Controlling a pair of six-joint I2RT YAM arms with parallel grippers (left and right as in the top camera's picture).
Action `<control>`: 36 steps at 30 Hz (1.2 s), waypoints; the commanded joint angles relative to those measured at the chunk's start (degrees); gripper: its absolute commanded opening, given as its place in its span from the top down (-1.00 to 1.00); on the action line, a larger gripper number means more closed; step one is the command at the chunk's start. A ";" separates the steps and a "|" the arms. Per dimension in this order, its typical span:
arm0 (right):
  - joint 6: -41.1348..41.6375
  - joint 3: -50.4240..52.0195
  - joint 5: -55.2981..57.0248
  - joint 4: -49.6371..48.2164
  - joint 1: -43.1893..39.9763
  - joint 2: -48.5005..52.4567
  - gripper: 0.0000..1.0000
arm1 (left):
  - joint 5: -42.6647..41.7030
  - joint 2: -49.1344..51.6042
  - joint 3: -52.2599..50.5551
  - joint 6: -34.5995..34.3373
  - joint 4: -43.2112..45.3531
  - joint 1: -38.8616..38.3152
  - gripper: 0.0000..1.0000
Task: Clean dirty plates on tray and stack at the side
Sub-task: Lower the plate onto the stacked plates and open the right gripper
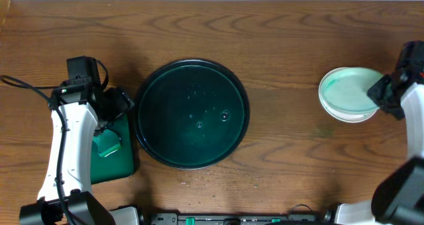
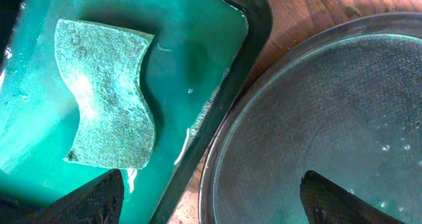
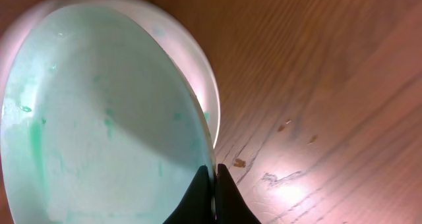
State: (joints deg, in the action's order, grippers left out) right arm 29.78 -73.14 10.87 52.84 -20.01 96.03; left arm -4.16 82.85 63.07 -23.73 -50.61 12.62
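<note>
The large round dark tray [image 1: 192,114] sits mid-table with only water drops on it; its rim also shows in the left wrist view [image 2: 264,118]. At the right a pale green-tinted plate [image 1: 348,91] is held tilted over other white plates [image 1: 358,114] stacked beneath. My right gripper [image 1: 384,96] is shut on the top plate's rim [image 3: 99,118], fingertips pinched [image 3: 214,184]. My left gripper [image 2: 211,197] is open and empty, above the gap between the sponge tray and the round tray.
A rectangular green tray [image 1: 116,155] at the left holds green water and a speckled sponge [image 2: 109,95]. The left arm [image 1: 73,139] lies over it. Small specks mark the wood [image 3: 237,163] beside the plate stack.
</note>
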 commanded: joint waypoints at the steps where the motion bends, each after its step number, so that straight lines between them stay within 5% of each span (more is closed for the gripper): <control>1: 1.09 0.96 -2.16 -0.50 -0.15 4.85 0.97 | 0.31 0.15 1.22 0.94 -0.17 -0.13 -0.72; 7: 1.95 0.96 -2.40 -1.64 -0.15 9.77 0.98 | 0.28 0.15 1.22 0.94 -0.22 -0.13 -0.72; 11: 1.90 0.94 -3.02 -2.03 -0.13 9.60 0.36 | 0.28 0.15 1.22 0.94 -0.35 -0.13 -0.72; 15: 1.86 0.79 -4.33 -1.75 -0.13 9.18 0.24 | 0.31 0.15 1.22 0.94 -0.33 -0.13 -0.72; 36: -24.87 -0.96 -6.40 -8.46 12.15 -25.29 0.21 | 1.18 -8.37 6.43 8.94 0.33 -0.13 -0.72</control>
State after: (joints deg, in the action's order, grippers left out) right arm 11.97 -73.30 4.38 44.93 -10.07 73.89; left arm -3.92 78.70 65.93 -17.93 -50.13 12.62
